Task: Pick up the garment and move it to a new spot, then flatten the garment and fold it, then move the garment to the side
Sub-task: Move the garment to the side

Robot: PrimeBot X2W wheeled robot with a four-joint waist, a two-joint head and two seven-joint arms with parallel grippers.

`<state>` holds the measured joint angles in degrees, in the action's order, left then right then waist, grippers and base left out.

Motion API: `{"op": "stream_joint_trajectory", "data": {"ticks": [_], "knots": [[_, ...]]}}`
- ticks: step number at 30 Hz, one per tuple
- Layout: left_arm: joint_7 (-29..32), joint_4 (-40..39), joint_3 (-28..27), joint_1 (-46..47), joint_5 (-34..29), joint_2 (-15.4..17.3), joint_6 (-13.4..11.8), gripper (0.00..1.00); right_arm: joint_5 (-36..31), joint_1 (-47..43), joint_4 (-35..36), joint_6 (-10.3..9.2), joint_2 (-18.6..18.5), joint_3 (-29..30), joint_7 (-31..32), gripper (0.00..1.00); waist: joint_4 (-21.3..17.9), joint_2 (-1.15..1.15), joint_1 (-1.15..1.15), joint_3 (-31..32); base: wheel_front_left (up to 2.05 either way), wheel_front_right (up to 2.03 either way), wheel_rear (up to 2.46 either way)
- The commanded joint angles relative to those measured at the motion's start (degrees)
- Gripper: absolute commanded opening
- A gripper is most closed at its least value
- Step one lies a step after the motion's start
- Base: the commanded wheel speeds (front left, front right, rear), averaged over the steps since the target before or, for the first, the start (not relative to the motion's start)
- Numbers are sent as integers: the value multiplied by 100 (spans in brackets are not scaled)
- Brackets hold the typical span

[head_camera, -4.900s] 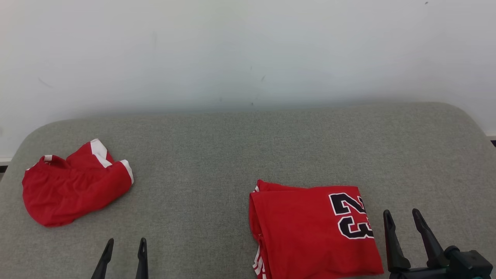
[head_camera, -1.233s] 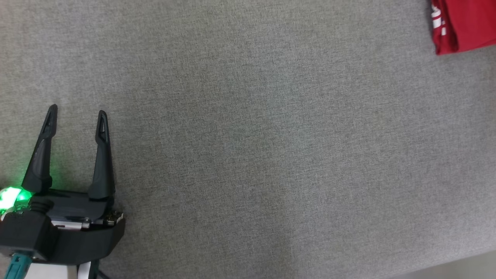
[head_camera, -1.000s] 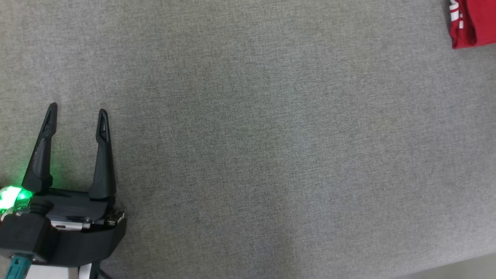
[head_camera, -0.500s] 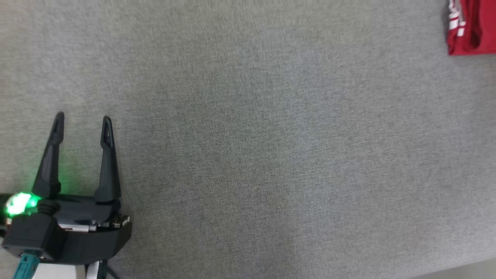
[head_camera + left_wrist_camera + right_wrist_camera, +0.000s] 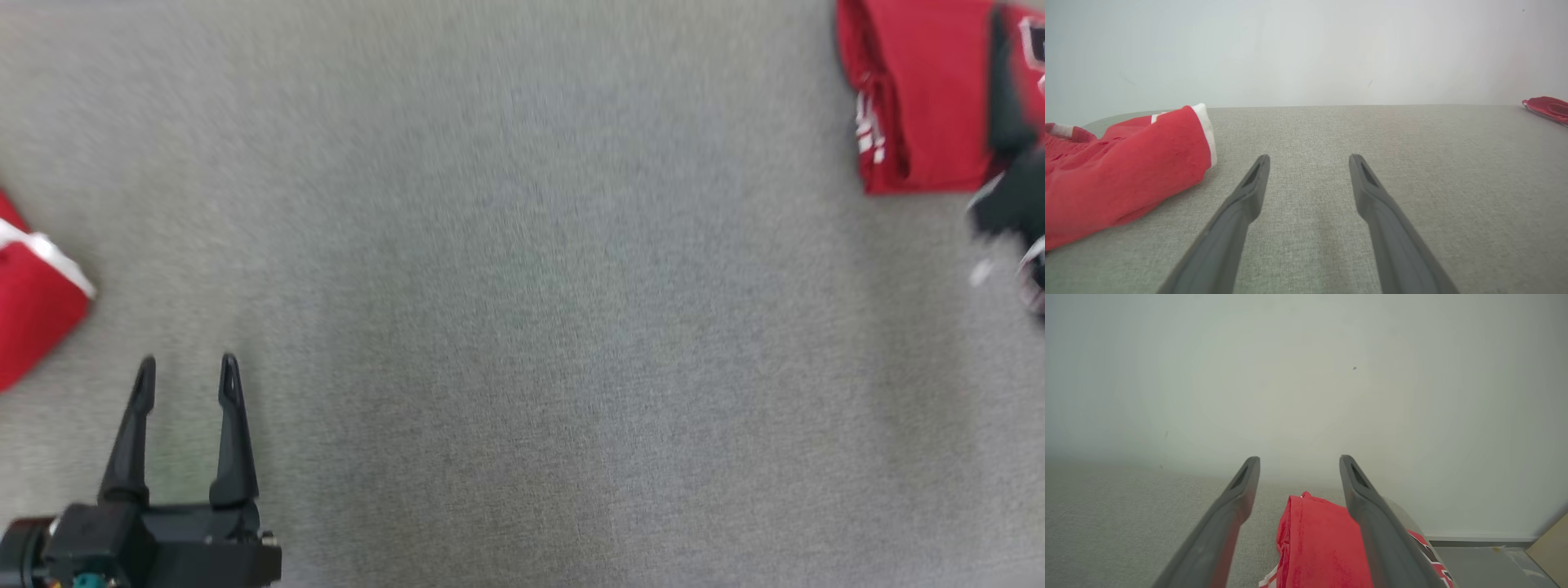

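The folded red jersey [image 5: 922,98] lies at the upper right of the head view. Its right part is cut off by the frame edge and crossed by the blurred dark right gripper [image 5: 1299,459]. The black-and-white lettering there is too smeared to read. In the right wrist view that gripper's fingers [image 5: 1372,522] stand wide apart, released, with the jersey's folded edge showing between them near the tabletop's corner. A crumpled red garment with white trim [image 5: 28,318] sits at the left edge, half cut off. Between the two runs a broad open stretch of grey fabric tabletop [image 5: 522,327]. The left gripper [image 5: 188,363], lower left, is spread and holds nothing, near the crumpled garment but apart from it. A pale wall [image 5: 1306,49] backs the far edge.
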<state>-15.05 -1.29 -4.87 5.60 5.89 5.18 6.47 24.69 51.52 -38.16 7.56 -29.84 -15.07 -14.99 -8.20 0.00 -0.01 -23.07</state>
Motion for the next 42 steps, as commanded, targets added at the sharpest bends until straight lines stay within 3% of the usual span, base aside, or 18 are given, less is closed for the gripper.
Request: {"op": "stream_joint_trajectory", "data": {"ticks": [1,11,25,34,42], "knots": [[-18,47,-32,-177,31,-52,-19,100,-52,-482,222,-17,131,117,-24,100,214,0,1,815,0,0,0],[-18,247,-24,-564,83,-163,0,100,-145,-2583,1306,-17,820,797,-24,100,488,0,1,1539,0,0,0],[-17,519,30,-901,86,-207,41,100,-407,-4587,2457,-17,1689,1332,179,100,861,0,1,2206,0,0,0],[-18,650,74,-1037,37,-184,57,100,-635,-5393,2949,-17,2109,1550,359,100,1024,0,1,2421,0,0,0],[-18,806,171,-1106,59,-126,89,100,-856,-5586,3152,-17,2259,1431,469,100,1014,0,1,2533,0,0,0]]}}
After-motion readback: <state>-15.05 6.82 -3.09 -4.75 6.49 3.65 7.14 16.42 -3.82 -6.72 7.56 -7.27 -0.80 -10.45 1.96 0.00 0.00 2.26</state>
